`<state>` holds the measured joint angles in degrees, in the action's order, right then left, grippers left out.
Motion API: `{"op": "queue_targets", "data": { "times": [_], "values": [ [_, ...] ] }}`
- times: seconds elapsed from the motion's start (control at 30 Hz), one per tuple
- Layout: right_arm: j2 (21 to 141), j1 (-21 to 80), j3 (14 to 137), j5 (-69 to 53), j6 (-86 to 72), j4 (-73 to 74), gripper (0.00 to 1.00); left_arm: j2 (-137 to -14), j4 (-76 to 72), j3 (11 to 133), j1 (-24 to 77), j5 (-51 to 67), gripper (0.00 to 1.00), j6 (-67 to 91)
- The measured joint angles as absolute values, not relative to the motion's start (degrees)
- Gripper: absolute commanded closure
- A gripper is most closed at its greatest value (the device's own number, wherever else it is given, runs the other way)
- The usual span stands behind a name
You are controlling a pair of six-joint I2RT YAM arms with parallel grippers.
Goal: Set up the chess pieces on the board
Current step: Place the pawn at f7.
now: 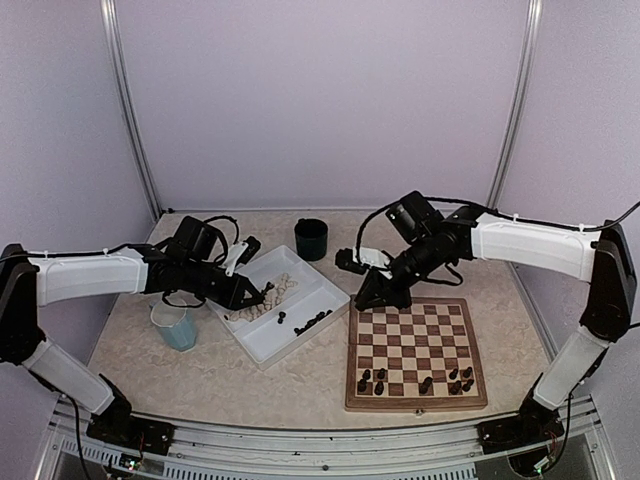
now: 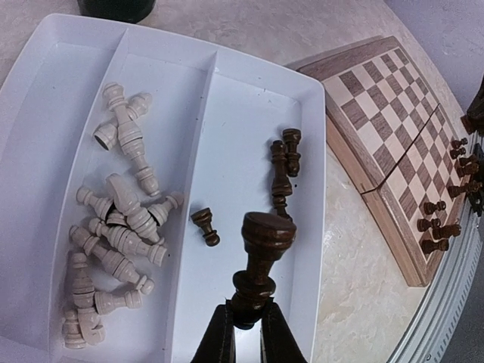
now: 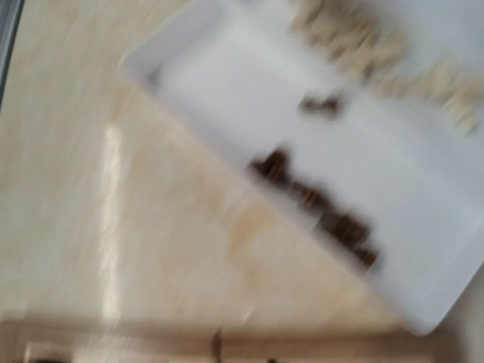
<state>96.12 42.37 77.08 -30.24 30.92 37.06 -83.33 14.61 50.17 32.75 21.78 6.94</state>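
Left tool: my left gripper (image 2: 246,318) is pinched nearly closed on a dark brown turned wooden chessman (image 2: 261,253) with a round head. The fingers (image 2: 214,340) clamp its head end and the base points away from the wrist.
Where it hangs: over the white plastic divided tray (image 2: 249,106), above the compartment nearer the board. As far as I can judge it is clear of the floor.
Right tool: my right gripper (image 1: 375,296) has its jaws closed and sits by the far left corner of the board. Its own camera is smeared, so I cannot tell whether anything is between them.
Left in the tray: a few loose dark brown chessmen (image 2: 281,162) lie on their sides, with a heap of pale beige chessmen (image 2: 113,219) in the neighbouring compartment.
Board: the square wooden chessboard of brown and cream squares (image 1: 415,330) lies just beside the tray, on its right. A handful of standing dark pieces (image 1: 425,383) occupy the two nearest rows, and the far rows show none.
Handling: I judge these pieces light and rigid. The turned wood looks smooth and round, so a piece can swivel or slip between flat fingers, and the small foot will tip easily.
Where to hold: I'd take each at the narrow waist under the collar, jaws crosswise to the stem.
Concern: gripped at the head and leading base-first, this one probably needs straightening before it can stand.
Further out: a black cup (image 1: 311,238), a translucent blue cup (image 1: 178,325) and the beige marbled tabletop (image 1: 300,385).
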Motion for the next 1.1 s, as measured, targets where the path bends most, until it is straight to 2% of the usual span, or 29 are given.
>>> {"op": "queue_targets", "data": {
  "times": [0.2,0.37,1.1],
  "values": [
    [89.01,42.37,63.07,-27.62,35.42,37.76,0.96,-83.33,14.52,50.17,32.23,21.54,0.94,6.61],
    [86.37,42.7,56.62,-26.2,37.06,37.17,0.96,-83.33,14.57,50.17,32.03,21.52,0.93,6.26],
    [85.82,46.87,49.45,-24.84,40.05,33.82,0.94,-83.35,14.57,50.17,31.83,21.54,0.93,6.04]
  ]
}}
